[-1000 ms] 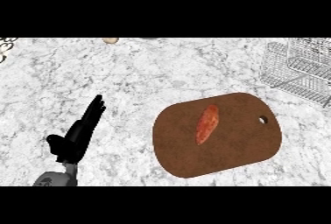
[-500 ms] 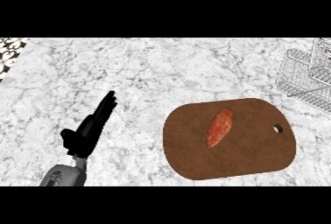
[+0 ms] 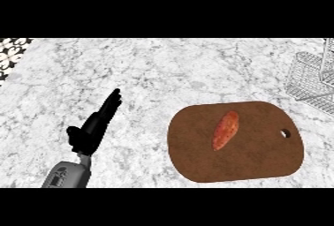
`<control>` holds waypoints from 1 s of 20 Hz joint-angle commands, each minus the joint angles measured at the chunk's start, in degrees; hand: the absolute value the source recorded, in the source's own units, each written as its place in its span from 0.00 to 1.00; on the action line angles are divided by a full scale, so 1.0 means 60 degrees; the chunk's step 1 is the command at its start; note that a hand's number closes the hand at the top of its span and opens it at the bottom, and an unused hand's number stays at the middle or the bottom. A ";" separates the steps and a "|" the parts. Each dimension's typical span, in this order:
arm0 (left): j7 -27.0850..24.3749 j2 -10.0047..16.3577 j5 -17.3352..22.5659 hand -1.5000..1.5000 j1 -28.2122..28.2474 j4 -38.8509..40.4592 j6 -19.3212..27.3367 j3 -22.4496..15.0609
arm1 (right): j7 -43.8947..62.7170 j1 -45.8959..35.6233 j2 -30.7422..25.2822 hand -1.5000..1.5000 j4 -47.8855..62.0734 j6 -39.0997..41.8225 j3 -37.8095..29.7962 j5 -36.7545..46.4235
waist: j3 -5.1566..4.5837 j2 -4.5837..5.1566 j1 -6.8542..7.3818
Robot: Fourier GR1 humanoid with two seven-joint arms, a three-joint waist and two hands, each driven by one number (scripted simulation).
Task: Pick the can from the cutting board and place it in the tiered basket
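A brown cutting board (image 3: 261, 159) lies on the marble counter at the lower right, with a small hole near its right edge. On it rests an elongated orange-red object (image 3: 225, 130) that looks like a sweet potato; no can shows anywhere. The white wire tiered basket (image 3: 313, 81) stands at the right edge, partly cut off. My left hand (image 3: 94, 126) is at the lower left, open with fingers straight, well to the left of the board and touching nothing. My right hand is out of view.
The grey-white marble counter (image 3: 163, 75) stretches across the view. A patterned black-and-white surface (image 3: 12, 55) shows at the top left corner.
The view has shifted, so the board, the basket and my left hand sit further right in the picture. The left hand keeps the same open pose.
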 commanded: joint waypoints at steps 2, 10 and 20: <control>0.0260 0.0014 0.0005 0.50 -0.0215 -0.0062 -0.0011 0.0119 | 0.0710 -0.1757 0.0713 1.00 0.0542 0.0163 0.1084 0.0734 | 0.0002 0.0021 0.0086; 0.0023 0.0119 0.0220 0.50 -0.0247 0.0137 -0.0417 0.0386 | 0.0073 -0.3367 0.1988 1.00 0.2234 -0.0700 0.1622 0.1799 | 0.0010 0.0049 0.0017; 0.0161 -0.0374 -0.0300 0.50 0.0114 -0.0217 0.0067 -0.0046 | 0.0128 -0.4410 0.3192 1.00 0.3746 -0.1214 0.1208 0.1789 | 0.0017 0.0030 -0.0040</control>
